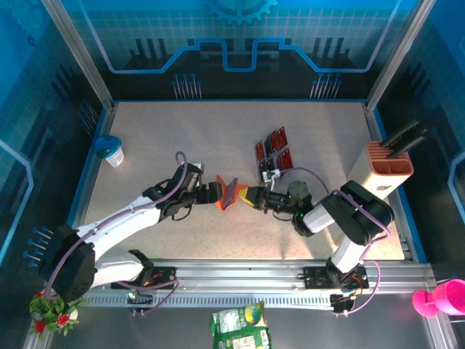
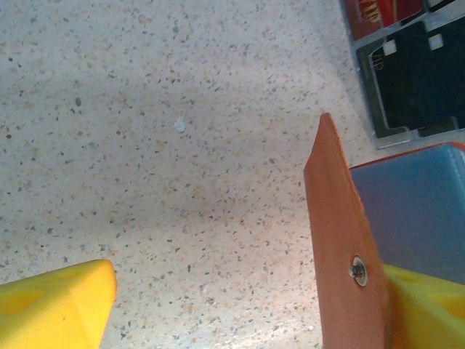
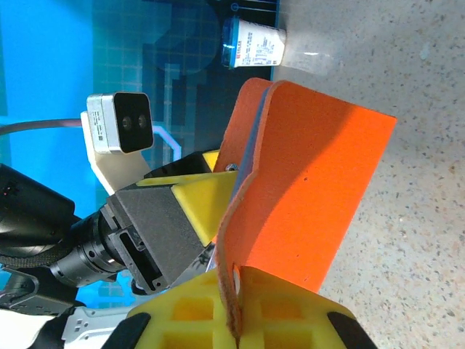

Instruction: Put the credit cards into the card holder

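Blue panels wall in a speckled counter (image 1: 218, 123). The left end effector (image 1: 215, 193) stands wide, one finger against a flap of the card holder (image 1: 231, 193), which sits mid-counter, spread open. The right end effector (image 1: 251, 196) is pinched on the opposite flap. The credit cards (image 1: 273, 151) lie just beyond it on the counter. None looks inserted, so all the loading seems left to do.

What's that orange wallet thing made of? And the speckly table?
The card holder looks like leather or faux leather: matte orange skin, raw cut edge, a metal snap. The table looks like speckled stone or terrazzo-style laminate; I can't tell which.
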